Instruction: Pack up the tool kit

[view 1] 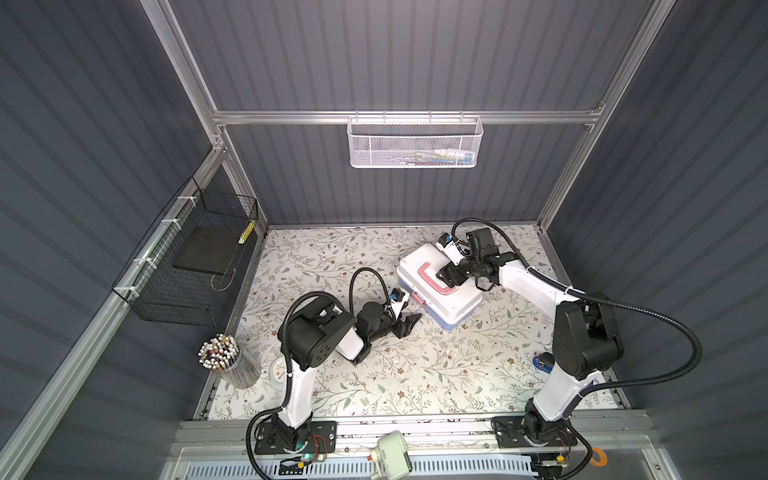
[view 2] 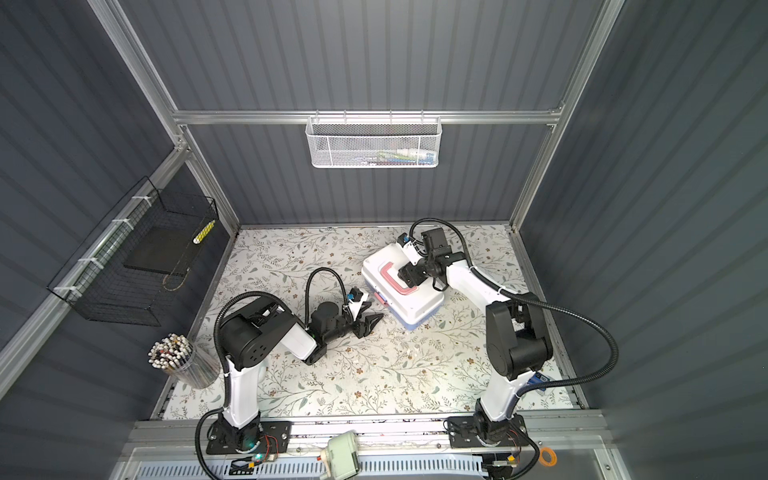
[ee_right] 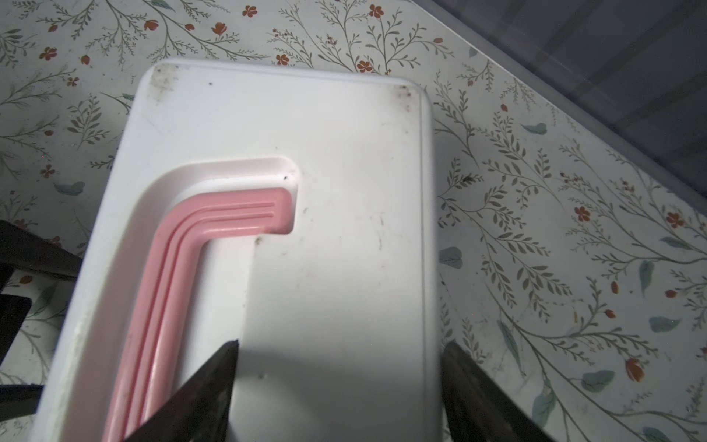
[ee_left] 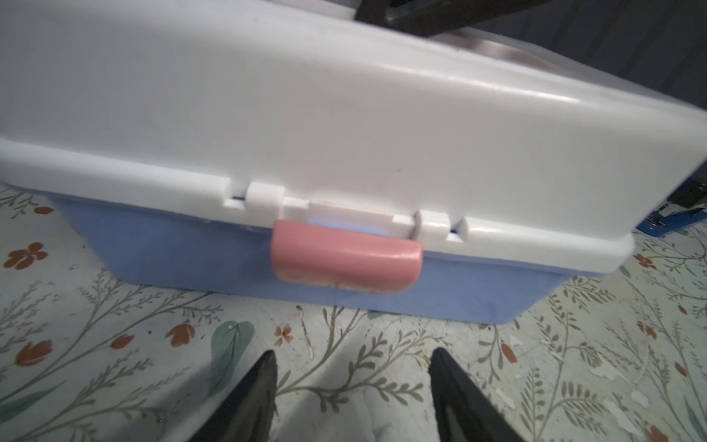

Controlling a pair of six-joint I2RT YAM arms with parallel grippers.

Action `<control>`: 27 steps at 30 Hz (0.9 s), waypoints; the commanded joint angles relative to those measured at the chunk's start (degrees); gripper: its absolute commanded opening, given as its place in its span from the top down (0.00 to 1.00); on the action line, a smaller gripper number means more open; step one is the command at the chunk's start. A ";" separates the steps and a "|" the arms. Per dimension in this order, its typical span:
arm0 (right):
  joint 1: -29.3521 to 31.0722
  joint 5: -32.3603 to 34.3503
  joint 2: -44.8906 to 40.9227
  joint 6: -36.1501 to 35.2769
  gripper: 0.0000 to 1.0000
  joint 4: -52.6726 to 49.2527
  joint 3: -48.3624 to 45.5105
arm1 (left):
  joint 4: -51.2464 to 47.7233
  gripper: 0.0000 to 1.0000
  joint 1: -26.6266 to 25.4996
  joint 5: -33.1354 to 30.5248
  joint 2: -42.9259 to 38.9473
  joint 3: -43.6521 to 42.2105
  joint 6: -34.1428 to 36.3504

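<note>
Left jaws: parted, empty; right jaws: parted, holding the lid. White-lidded blue plastic tool box [view 1: 459,300], 1 o'clock: likely rigid, slick; grip pink handle [ee_right: 168,275].

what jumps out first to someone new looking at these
The closed tool kit, white lid and pink handle, sits back right on the floral table. The right gripper grips the lid beside the handle; the left gripper, open and low, faces the pink latch without touching.

Both end effectors [ee_left: 352,352] [ee_right: 342,343] spread-jawed.
</note>
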 commanded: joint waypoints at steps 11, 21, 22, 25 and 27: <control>3.04 0.06 4.85 -3.76 0.47 -19.40 -6.00 | 16.20 0.39 -2.07 -5.19 5.05 -3.21 2.98; 3.10 0.83 5.20 -3.44 0.46 -19.40 -5.76 | 16.73 0.36 -4.25 -9.90 7.06 -1.53 6.74; 3.17 0.91 5.31 -3.43 0.46 -19.55 -5.67 | 16.76 0.35 -4.46 -10.31 7.25 -1.15 6.94; 3.19 0.95 5.09 -3.35 0.46 -19.55 -5.66 | 16.78 0.33 -4.92 -11.09 7.85 -0.28 7.12; 3.17 1.13 4.96 -3.38 0.46 -19.65 -5.73 | 16.73 0.33 -4.93 -11.91 8.33 0.11 7.08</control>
